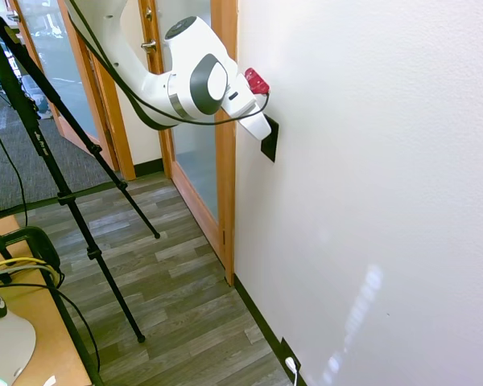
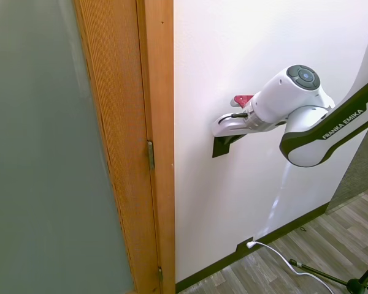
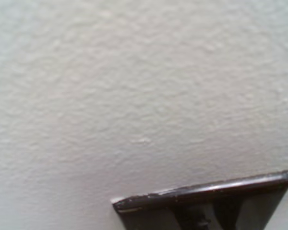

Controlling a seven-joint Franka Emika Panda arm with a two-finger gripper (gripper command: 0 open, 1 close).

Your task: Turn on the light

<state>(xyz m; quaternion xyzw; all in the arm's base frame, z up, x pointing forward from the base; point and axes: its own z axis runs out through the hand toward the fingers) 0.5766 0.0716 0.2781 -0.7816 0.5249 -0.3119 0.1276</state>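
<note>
Right at the wall, the pincer stood pressed up to the black switch plate

Mounted on the white wall (image 1: 370, 161) just beside the wooden door frame (image 1: 225, 121), the switch plate (image 1: 270, 145) stood taller than wide, its long axis upright; only its lower part showed below the arm's end in both exterior views, and the wrist view caught one dark edge of it (image 3: 206, 201); the pincer (image 2: 224, 136) lay straight out from the plate, at or touching its upper half, so any push would go directly into the wall; whether its fingers were apart or together I could not tell; far below, a socket plate (image 1: 288, 354) with a white cord sat at the skirting.
</note>
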